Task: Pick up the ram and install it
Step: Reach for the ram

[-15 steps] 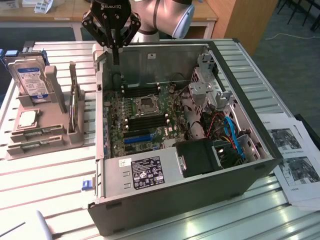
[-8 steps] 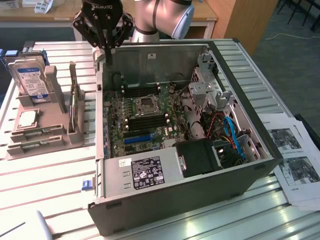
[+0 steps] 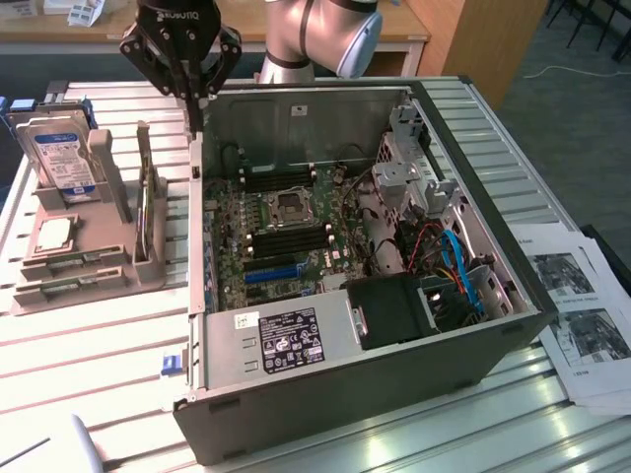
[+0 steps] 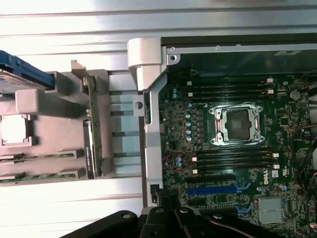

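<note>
Exterior view high and oblique, wrist view overhead, motherboard shared

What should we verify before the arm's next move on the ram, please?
1. Is the ram upright in the grey holder? ok.
2. Is the claw open for a pick? not ok, it is shut with nothing seen in it.
3. Is the claw above the ram? not ok, it hangs over the case wall.
4. Are the memory slots free? ok, they look empty.
5. Are the slot latches open? cannot tell.

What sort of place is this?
Likely a workshop or lab bench for computer assembly: an open PC case with bare motherboard, a hard drive in a parts holder, on a slatted metal table.
</note>
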Controlling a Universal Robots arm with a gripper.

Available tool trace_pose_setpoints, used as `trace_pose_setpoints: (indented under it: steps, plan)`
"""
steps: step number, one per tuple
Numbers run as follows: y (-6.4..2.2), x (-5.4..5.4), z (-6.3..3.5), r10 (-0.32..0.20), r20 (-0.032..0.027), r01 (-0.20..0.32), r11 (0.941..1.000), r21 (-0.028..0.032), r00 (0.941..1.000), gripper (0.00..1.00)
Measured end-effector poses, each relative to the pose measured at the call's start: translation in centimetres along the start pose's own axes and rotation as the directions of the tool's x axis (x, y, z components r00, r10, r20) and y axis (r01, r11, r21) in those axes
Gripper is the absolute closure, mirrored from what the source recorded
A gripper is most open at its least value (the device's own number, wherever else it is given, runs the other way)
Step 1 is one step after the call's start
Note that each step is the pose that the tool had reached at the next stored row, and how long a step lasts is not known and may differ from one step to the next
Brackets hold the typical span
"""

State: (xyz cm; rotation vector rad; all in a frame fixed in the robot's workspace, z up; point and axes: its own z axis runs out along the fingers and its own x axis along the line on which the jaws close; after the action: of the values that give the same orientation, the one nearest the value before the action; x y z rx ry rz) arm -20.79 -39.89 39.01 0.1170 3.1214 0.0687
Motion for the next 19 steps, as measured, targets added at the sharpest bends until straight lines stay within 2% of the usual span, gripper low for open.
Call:
trace_pose_setpoints:
  steps: [19]
  plan:
    - [-0.41,5.4,0.38,0.001,-0.0279,-0.001,1.0000,0.0022,0.9996,0.90]
